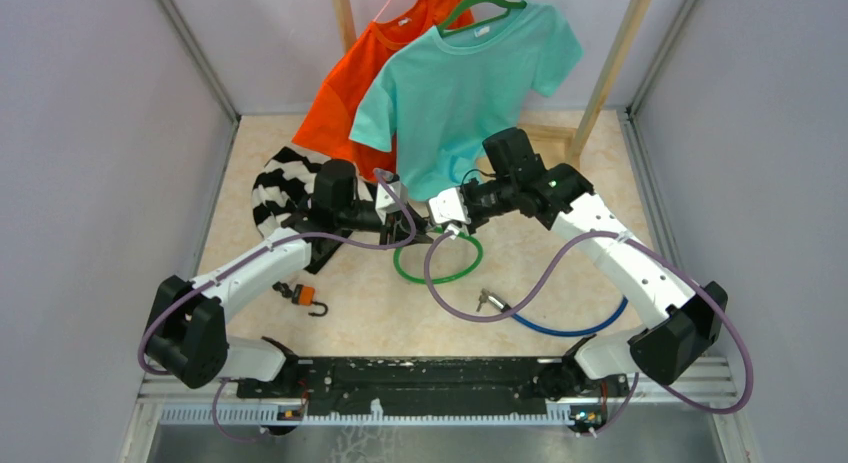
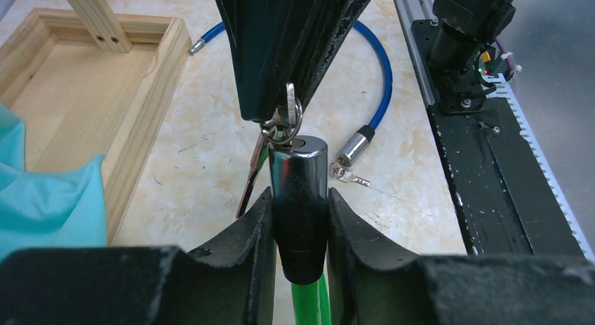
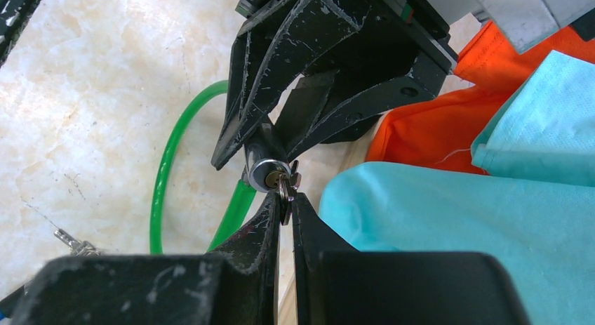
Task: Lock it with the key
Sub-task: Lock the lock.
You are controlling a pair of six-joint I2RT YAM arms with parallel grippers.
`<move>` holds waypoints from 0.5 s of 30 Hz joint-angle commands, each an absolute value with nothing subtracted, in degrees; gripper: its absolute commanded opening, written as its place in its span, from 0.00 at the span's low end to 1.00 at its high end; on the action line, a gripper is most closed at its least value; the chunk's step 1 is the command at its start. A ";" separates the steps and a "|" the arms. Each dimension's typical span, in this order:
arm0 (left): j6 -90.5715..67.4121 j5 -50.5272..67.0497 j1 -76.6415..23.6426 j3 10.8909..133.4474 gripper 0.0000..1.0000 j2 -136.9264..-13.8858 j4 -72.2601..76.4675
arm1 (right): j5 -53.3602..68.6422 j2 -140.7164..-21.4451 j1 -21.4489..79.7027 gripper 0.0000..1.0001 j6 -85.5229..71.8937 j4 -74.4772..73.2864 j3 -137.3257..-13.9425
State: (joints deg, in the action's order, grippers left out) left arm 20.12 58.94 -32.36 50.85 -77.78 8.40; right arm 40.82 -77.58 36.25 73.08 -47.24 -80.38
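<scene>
A green cable lock point(image 1: 440, 268) lies looped mid-table. My left gripper point(image 2: 300, 227) is shut on its chrome and black lock cylinder point(image 2: 299, 191), holding it raised with the keyhole end up. My right gripper point(image 3: 285, 207) is shut on the key point(image 3: 284, 191), whose blade sits in the cylinder's face point(image 3: 265, 173). A key ring and a spare key point(image 2: 250, 174) hang beside the cylinder. In the top view the two grippers meet tip to tip, left point(image 1: 408, 223) and right point(image 1: 437, 219).
A blue cable lock point(image 1: 570, 325) with its keys point(image 1: 487, 301) lies at the right front. An orange padlock point(image 1: 303, 297) lies at the left front. Orange point(image 1: 345, 93) and teal point(image 1: 465, 83) shirts hang on a wooden rack point(image 1: 610, 68) behind. A striped cloth point(image 1: 280, 183) lies left.
</scene>
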 commanded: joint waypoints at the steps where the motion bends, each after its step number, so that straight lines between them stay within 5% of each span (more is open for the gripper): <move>1: 19.33 64.11 -32.87 51.59 0.00 -77.26 7.57 | 35.27 -76.71 36.06 0.00 76.09 -48.50 -81.89; 15: 19.15 65.15 -32.87 51.34 0.00 -77.18 7.38 | 35.15 -75.94 36.08 0.00 75.90 -48.56 -81.36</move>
